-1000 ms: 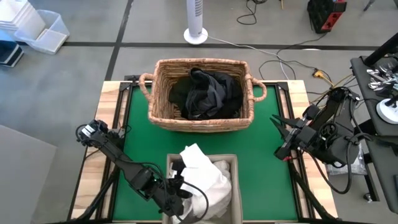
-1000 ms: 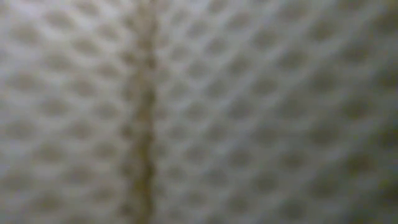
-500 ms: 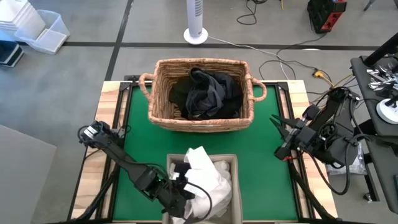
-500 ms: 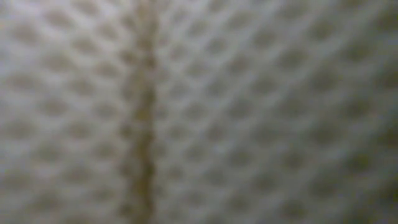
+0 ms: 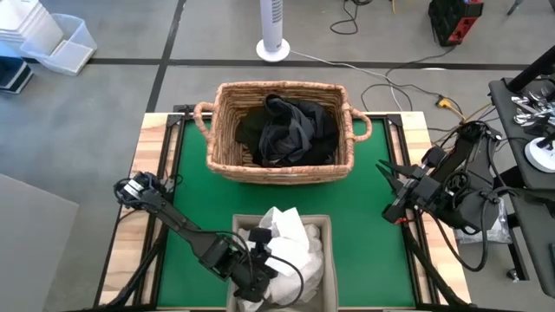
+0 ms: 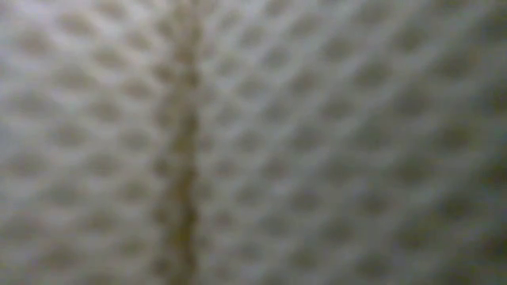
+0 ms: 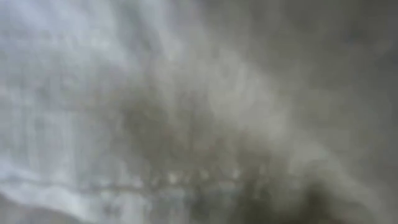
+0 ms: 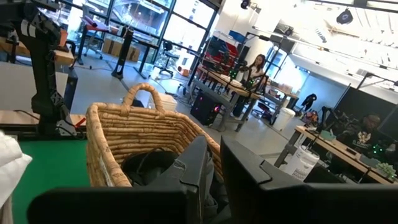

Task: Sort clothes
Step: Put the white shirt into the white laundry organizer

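White clothes (image 5: 293, 247) lie heaped in a grey bin (image 5: 324, 227) at the table's near edge. Dark clothes (image 5: 286, 130) fill a wicker basket (image 5: 224, 143) at the far middle. My left gripper (image 5: 258, 264) is down in the bin among the white clothes. Blurred white cloth (image 7: 112, 106) fills the left wrist view. My right gripper (image 5: 388, 173) waits over the right edge of the green mat, shut and touching nothing. In its wrist view (image 8: 214, 171) the basket (image 8: 143, 134) stands ahead of it.
Bare green mat (image 5: 373, 243) lies between the bin and the right arm, and more on the left (image 5: 186, 186). A pale woven surface (image 6: 253, 142) fills the whole low view. Cables and gear sit off the table's right side (image 5: 486, 199).
My left arm has moved lower into the grey bin. The white cloth that stood up over the bin's far rim has sunk into a more compact heap inside it. The right arm has kept still.
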Motion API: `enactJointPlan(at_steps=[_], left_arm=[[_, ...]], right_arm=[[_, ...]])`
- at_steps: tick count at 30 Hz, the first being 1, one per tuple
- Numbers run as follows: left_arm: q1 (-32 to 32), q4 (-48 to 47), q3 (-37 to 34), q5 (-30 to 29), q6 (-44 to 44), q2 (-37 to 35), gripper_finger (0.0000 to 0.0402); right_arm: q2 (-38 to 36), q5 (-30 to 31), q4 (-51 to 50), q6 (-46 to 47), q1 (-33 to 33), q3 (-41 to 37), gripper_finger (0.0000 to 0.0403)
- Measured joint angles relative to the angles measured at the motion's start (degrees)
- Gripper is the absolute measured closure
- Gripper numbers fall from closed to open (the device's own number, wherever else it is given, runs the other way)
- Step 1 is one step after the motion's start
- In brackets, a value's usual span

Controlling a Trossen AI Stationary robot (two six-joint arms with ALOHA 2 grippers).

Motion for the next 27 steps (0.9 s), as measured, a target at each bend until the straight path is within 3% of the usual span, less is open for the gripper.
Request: enactJointPlan(at_steps=[19,27], left_arm=[[0.04,0.01,0.0,2.3,0.0,0.1,0.039],[0.09,0.02,0.0,1.34,-0.78,0.1,0.0346]], right_arm=[[0.02,0.0,-0.01,0.02,0.0,0.0,0.0364],[0.02,0.0,-0.02,0.02,0.0,0.0,0.0364]])
